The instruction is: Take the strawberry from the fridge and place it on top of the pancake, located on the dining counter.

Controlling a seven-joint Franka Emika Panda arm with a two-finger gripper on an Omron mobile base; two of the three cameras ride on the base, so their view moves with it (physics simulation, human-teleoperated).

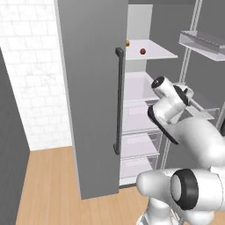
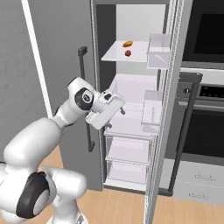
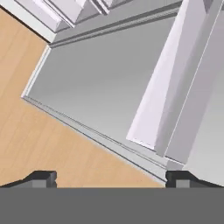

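Strawberry [image 1: 143, 51] is seen untouched on the fridge [image 1: 94, 96] shelf, upper centre — gripper [image 3: 109, 177] spread wide, empty — pickup and placing remain.

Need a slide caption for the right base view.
Open claw at mid-height before the open fridge; strawberry sits untouched on the top shelf beside a small orange item.
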